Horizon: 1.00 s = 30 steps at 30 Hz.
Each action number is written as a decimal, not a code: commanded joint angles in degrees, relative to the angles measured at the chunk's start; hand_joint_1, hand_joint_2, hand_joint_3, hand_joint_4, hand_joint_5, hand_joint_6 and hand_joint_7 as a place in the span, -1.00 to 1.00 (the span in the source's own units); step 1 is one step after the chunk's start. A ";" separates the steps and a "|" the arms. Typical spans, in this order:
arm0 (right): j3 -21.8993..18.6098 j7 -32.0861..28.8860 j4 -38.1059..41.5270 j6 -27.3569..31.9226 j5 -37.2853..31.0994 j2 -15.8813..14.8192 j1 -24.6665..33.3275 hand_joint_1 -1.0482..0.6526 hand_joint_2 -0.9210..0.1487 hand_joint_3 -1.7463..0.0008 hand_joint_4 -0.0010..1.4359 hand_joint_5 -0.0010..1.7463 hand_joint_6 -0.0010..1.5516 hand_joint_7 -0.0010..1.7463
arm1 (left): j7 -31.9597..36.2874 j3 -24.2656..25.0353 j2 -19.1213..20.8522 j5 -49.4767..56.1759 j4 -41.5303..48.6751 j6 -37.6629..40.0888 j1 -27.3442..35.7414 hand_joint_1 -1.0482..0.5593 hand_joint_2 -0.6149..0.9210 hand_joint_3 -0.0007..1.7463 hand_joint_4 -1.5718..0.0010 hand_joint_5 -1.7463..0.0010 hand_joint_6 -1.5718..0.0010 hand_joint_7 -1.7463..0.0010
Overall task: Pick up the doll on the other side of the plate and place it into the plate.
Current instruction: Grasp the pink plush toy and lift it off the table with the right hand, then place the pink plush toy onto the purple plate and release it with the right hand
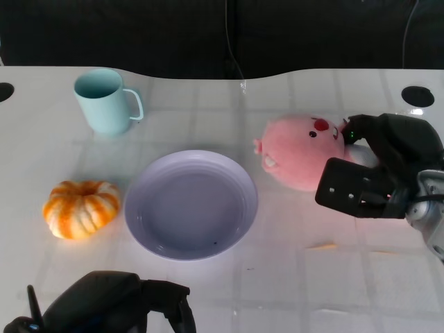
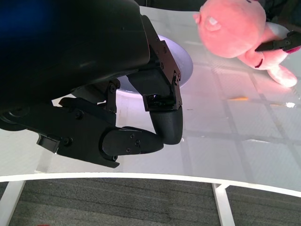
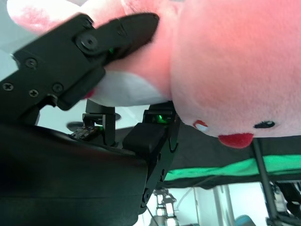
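The pink plush doll (image 1: 298, 149) lies to the right of the lilac plate (image 1: 191, 158), its face turned to the far side. My right hand (image 1: 378, 173) wraps around the doll's right end and grips it. In the right wrist view, black fingers (image 3: 70, 61) press into the doll (image 3: 235, 61). I cannot tell whether the doll is off the table. The left wrist view shows the doll (image 2: 235, 28) beyond the plate (image 2: 186, 66). My left hand (image 1: 118, 305) rests at the near edge with its fingers (image 2: 160, 122) curled in on nothing.
A light blue mug (image 1: 104, 100) stands at the back left. An orange and white pumpkin (image 1: 80, 208) sits left of the plate. A small orange scrap (image 1: 320, 245) lies on the table near my right hand. A black hole (image 1: 417, 96) marks the far right corner.
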 commanded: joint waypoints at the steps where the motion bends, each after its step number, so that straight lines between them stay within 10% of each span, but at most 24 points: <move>1: -1.72 0.68 -2.46 -0.35 1.75 -0.52 -0.25 0.01 -0.12 -0.22 0.21 1.00 0.06 0.62 | 0.49 0.50 0.83 -0.15 0.89 -0.81 0.04 -0.10 1.00 -0.57 0.13 -0.58 0.08 -0.09; 10: -3.54 6.88 -11.83 0.53 4.66 0.89 -1.12 -0.02 -0.05 -0.38 0.26 1.00 -0.05 0.97 | 0.33 0.18 0.56 0.06 1.31 -0.67 -0.41 -0.09 1.00 -0.56 0.14 -0.54 0.08 -0.07; 30: 0.85 13.35 -13.85 -2.90 2.86 9.56 -9.09 -0.03 -0.15 -0.16 0.21 1.00 0.01 0.73 | 0.46 -2.80 -2.28 2.31 0.31 2.01 -1.08 -0.09 1.00 -0.55 0.12 -0.48 0.05 -0.05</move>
